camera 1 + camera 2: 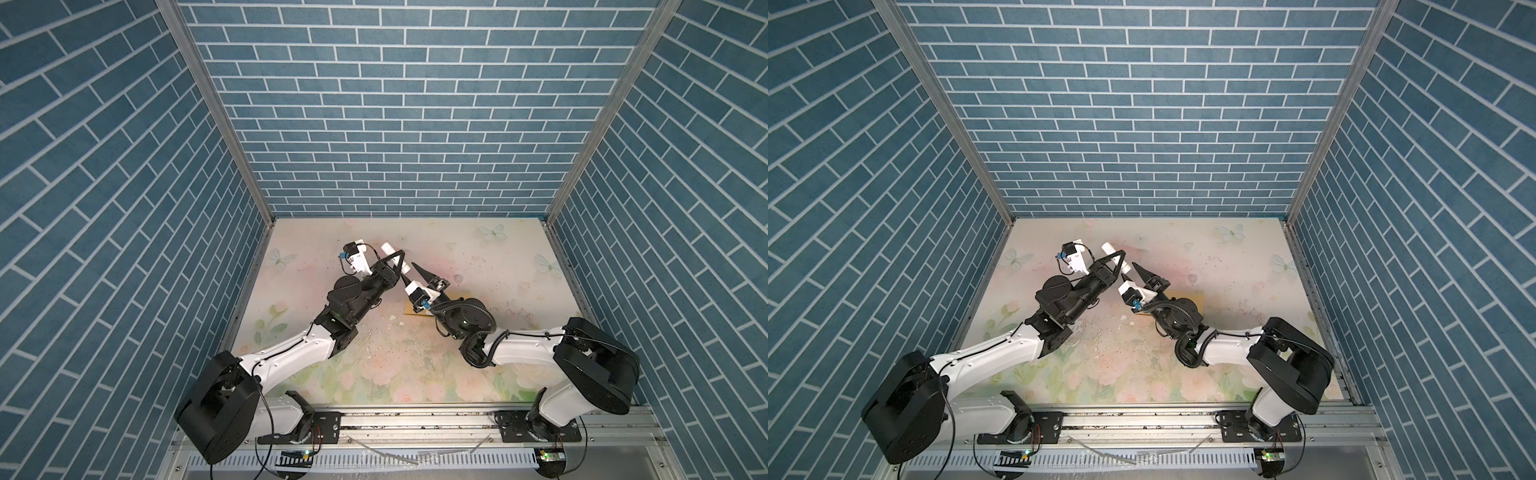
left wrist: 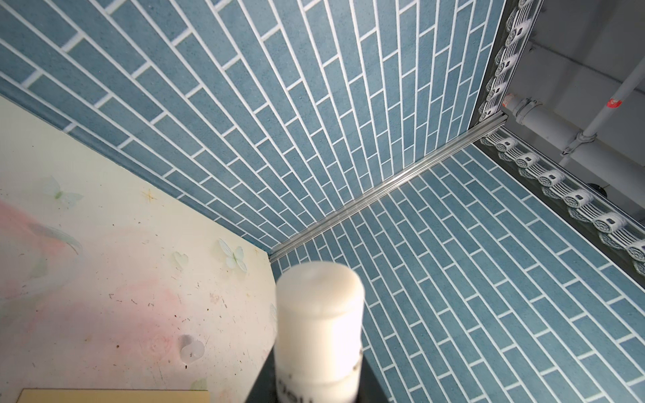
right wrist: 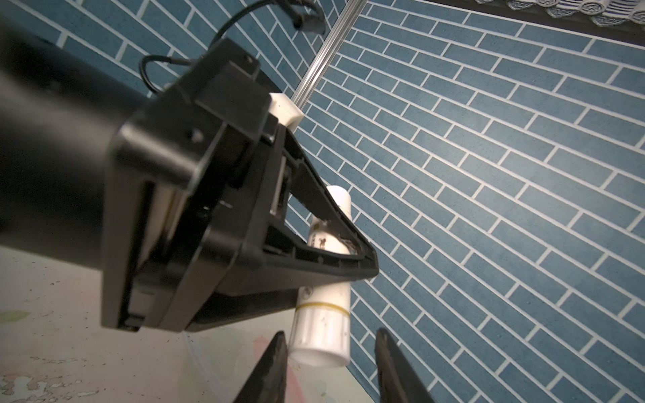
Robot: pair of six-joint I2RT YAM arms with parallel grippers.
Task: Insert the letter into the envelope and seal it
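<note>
A white cylindrical stick (image 3: 324, 324) is held up above the table, with my left gripper (image 1: 400, 255) (image 1: 1121, 254) shut across its middle. In the left wrist view the stick (image 2: 319, 314) rises between the dark fingers (image 2: 262, 383). My right gripper (image 3: 330, 340) (image 1: 412, 271) stands open around the stick's lower end. One fingertip (image 3: 279, 343) touches the stick and the other stands clear of it. The mustard-yellow envelope (image 1: 409, 309) (image 1: 1197, 297) lies flat, mostly hidden beneath my right arm; one edge of the envelope (image 2: 115, 396) shows in the left wrist view. The letter is hidden.
The floral table mat (image 1: 478, 266) carries dark specks and small white scraps (image 1: 392, 318) near the middle. Blue brick-pattern walls (image 1: 395, 124) close off the back and both sides. A metal rail (image 1: 415, 419) runs along the front edge.
</note>
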